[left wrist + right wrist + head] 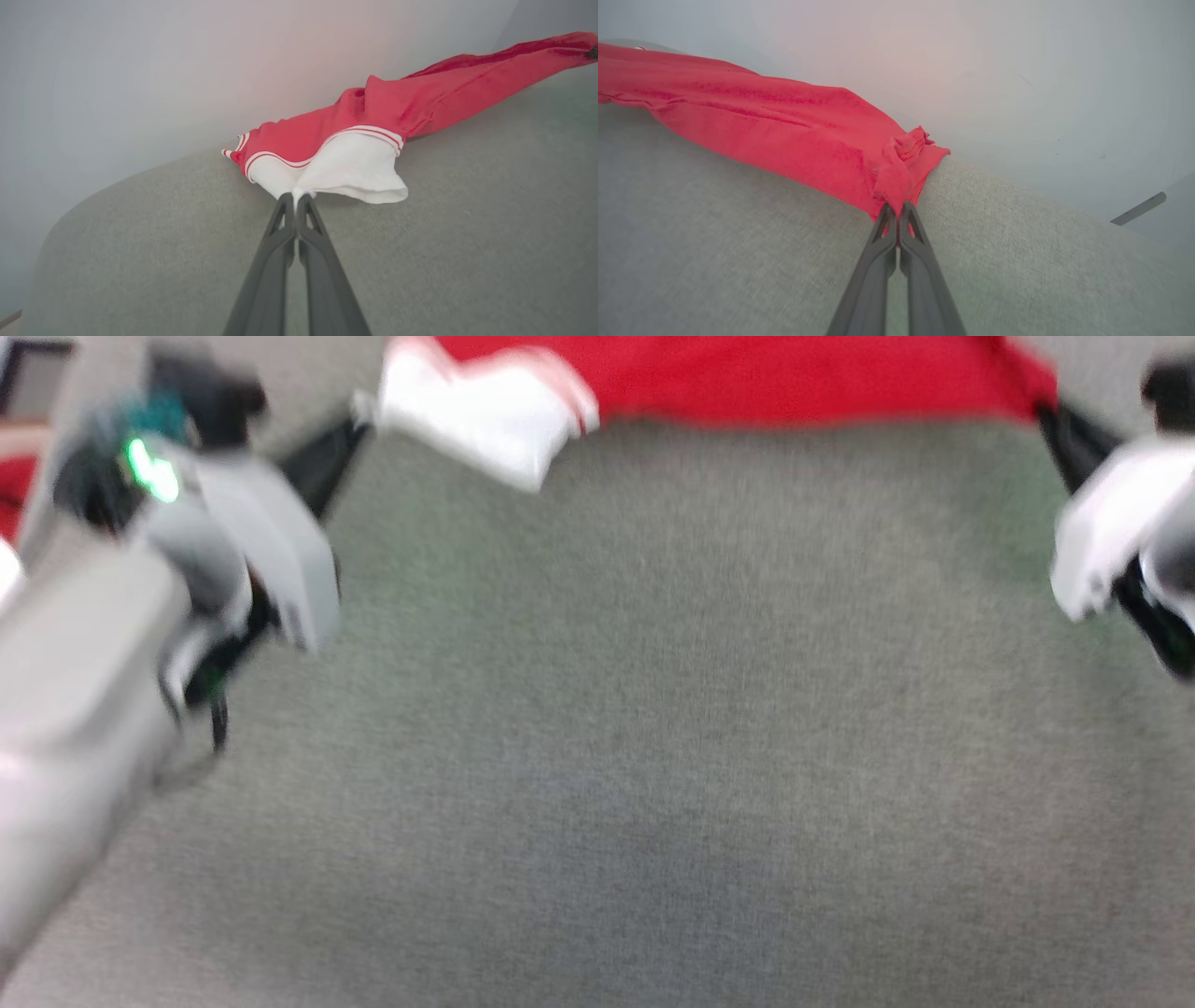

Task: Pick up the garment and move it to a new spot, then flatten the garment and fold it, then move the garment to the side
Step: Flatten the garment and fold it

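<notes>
The garment, red with a white sleeve and red-white striped trim, stretches across the far edge of a grey fabric surface in the blurred head view. My left gripper is shut on its white sleeve; in the left wrist view the closed left gripper pinches the sleeve of the garment. My right gripper is shut on the red corner; in the right wrist view the closed right gripper clamps the bunched hem of the garment. Between the two grips the cloth hangs in a long band.
The grey fabric surface spreads wide in front of me. A pale wall rises behind its rounded far edge. Something red sits at the far left edge of the head view, past my left forearm.
</notes>
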Available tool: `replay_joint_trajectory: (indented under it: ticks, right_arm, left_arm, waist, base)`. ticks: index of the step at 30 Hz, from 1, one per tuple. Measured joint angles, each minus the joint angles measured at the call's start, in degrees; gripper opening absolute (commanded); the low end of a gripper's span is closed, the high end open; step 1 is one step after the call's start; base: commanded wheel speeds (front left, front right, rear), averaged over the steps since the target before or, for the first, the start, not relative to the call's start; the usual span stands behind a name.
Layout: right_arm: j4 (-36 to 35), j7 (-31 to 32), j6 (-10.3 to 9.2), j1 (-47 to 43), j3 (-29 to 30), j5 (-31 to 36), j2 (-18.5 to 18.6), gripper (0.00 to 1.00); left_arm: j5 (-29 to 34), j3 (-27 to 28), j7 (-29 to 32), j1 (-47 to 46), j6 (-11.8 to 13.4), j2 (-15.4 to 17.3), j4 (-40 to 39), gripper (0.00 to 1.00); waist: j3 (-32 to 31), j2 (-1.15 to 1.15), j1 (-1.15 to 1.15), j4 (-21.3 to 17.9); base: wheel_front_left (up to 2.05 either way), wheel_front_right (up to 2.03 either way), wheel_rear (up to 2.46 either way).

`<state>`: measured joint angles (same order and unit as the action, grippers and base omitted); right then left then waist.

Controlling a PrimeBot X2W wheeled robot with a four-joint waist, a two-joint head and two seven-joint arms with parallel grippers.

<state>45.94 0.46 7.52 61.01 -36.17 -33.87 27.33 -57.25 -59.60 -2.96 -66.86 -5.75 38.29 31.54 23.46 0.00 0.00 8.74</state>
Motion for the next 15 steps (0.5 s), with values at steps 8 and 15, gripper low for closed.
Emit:
replay_joint_trajectory:
  ticks: [8, 15]
  right_arm:
    - [-23.88, 8.05, 0.00, -23.49, 0.00, -10.84, 15.16, 0.00]
    - [-36.73, 13.69, 0.00, -44.28, 5.21, -12.27, 20.63, 0.00]
  left_arm:
    - [-4.90, -1.99, -0.14, 21.14, 12.35, 10.87, -22.83, 0.00]
    - [-8.77, -3.45, -2.58, 35.71, 23.74, 19.33, -39.13, 0.00]
  waist:
    - [-10.15, 0.00, 0.00, 0.84]
    - [-16.02, 0.00, 0.00, 1.81]
  base:
    - [0.00, 0.00, 0.00]
    - [0.00, 0.00, 0.00]
